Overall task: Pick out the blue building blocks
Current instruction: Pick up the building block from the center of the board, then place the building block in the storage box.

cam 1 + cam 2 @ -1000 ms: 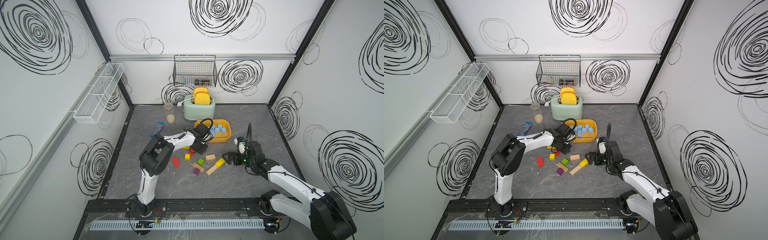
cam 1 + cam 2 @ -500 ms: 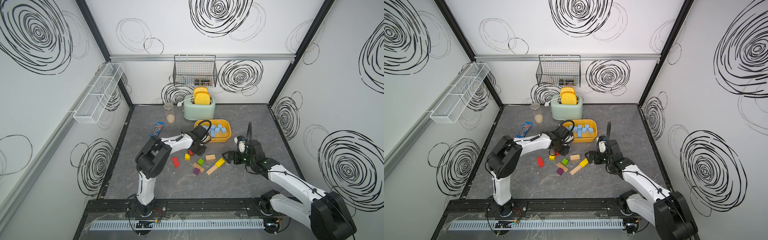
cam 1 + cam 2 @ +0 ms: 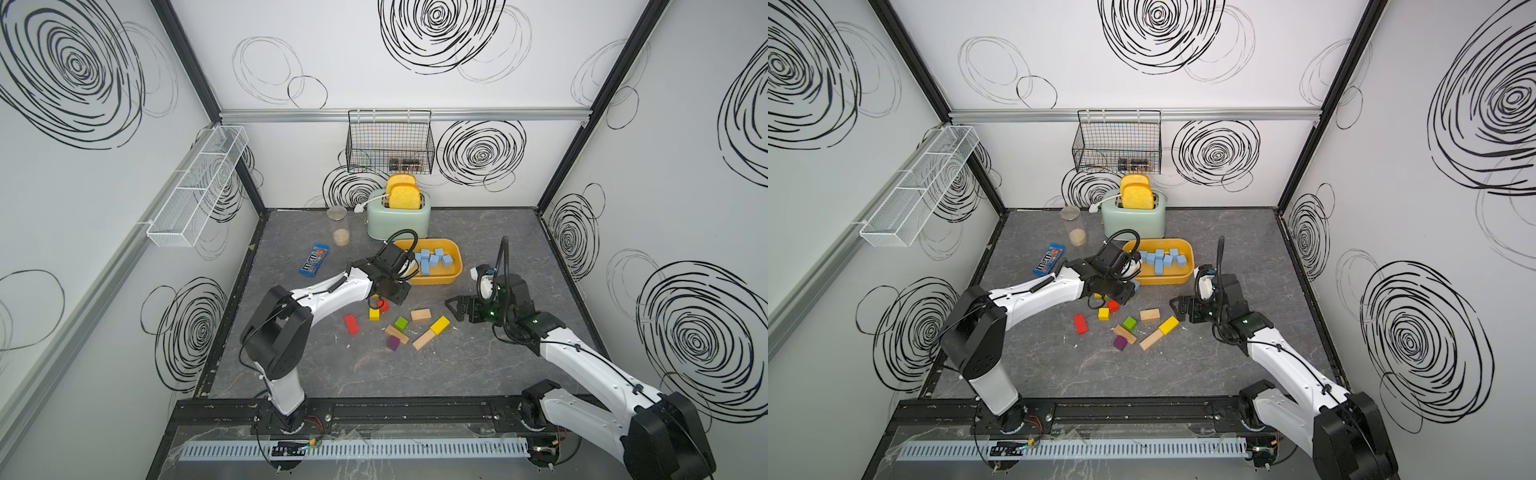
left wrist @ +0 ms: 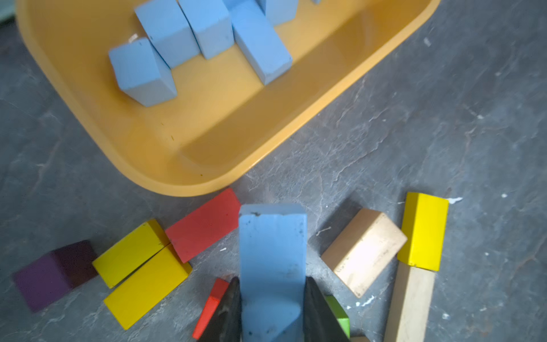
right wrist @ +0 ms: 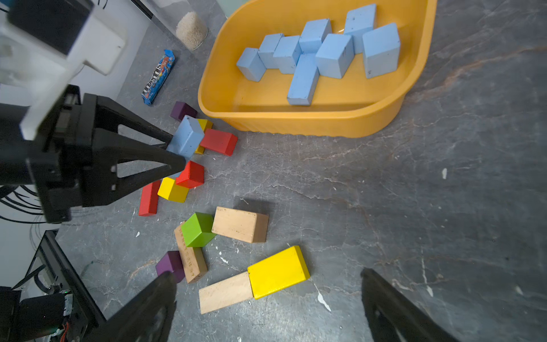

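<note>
Blue building blocks [image 5: 313,50]: a cluster lies inside the yellow tray [image 5: 310,124], the pieces touching one another; mostly cubes, with one oblong brick lying flat toward the near wall.
Held piece: one oblong blue block [image 4: 272,251] is outside the tray, clamped in my left tool [image 4: 271,281] and tilted, its free end pointing toward the tray rim.
Left tool state: narrow, both fingers pressed on the long sides of the oblong blue block.
Left tool position: low over the surface [image 5: 414,207], just beside the near wall of the tray, above a knot of red and yellow pieces.
Contact below: the view is poor here; I cannot tell whether the held piece's lower end touches the yellow piece beneath it.
Right tool [image 5: 266,275]: spread wide, gripping nothing, hanging above the surface over the yellow oblong block [image 5: 278,272], well apart from the tray.
Red block [image 5: 219,141]: flat on the surface, just beside the held piece, between it and the tray wall.
Green cube [image 5: 197,229]: tilted, touching the plain-wood block [image 5: 239,224].
Purple cube [image 5: 170,263]: on the surface near my right tool's finger.
Candy packet [image 5: 158,77]: flat on the surface, well apart from the tray.
Toaster [image 3: 398,222]: upright behind the tray, near the back wall.
</note>
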Robot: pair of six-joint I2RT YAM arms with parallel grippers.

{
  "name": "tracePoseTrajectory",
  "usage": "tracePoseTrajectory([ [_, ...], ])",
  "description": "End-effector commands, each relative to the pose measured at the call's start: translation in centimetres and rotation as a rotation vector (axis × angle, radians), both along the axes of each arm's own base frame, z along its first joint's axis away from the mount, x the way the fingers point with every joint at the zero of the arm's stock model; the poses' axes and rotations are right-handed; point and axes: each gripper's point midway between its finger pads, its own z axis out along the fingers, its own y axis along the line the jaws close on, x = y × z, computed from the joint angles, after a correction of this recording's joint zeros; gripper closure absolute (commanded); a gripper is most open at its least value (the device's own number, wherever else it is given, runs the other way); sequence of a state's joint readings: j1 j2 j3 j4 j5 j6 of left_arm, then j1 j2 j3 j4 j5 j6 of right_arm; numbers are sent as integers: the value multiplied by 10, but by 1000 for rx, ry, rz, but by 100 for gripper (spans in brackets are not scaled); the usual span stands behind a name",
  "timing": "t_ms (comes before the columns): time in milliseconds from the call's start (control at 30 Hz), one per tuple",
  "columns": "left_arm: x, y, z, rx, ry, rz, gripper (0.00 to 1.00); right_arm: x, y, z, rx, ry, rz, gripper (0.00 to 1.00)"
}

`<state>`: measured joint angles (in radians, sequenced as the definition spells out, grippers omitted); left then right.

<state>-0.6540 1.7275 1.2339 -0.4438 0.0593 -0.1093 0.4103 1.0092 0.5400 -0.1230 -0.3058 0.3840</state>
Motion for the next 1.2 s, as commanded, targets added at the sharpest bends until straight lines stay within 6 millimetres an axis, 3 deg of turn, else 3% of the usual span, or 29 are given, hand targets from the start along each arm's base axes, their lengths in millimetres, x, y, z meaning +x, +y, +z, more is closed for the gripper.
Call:
tracePoseTrajectory([
  [0,14,-1,32,-57,-90,28,100,5,-1,16,-4,-30,-3,2],
  [200,40,-2,60,-152,-136,59,100,16,-3,29,20,-40,-35,2],
  [333,55,-8,63,-182,-124,50,100,24,-3,35,29,-54,-50,2],
  [567,80,-21,49,-163,-111,35,100,42,-9,41,32,-58,-91,2],
  [767,94,-31,25,-144,-77,22,100,55,-16,41,31,-57,-120,2],
  [1167,116,-30,-24,-57,-29,72,100,66,-21,29,-14,-47,-140,2],
])
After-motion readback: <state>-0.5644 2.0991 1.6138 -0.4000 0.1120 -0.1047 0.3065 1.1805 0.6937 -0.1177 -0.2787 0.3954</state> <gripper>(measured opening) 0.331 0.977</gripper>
